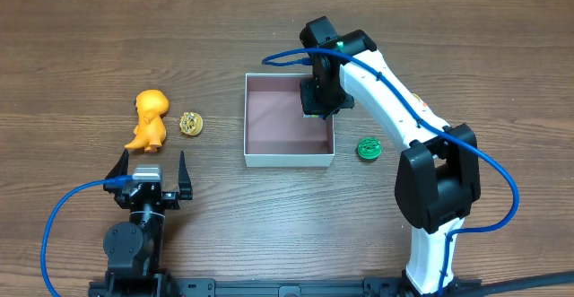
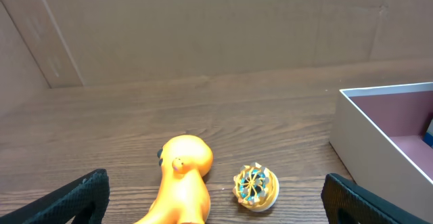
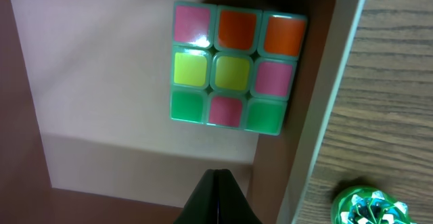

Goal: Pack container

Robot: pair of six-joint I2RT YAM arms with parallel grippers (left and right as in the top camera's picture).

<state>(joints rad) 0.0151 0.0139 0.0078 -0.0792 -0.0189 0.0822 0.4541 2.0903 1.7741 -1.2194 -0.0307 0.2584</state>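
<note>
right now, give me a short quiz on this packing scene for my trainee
1. What already lies inside the container?
2. True or false: the right jaws stand wide open above the container.
3. How many toys lie on the table outside the container? A one, B two, C more than three.
Key:
1. A puzzle cube, close to the container's wall.
2. False: they are shut.
3. C: the orange figure, the gold round toy, the green round toy and a yellowish one partly hidden behind the right arm.
</note>
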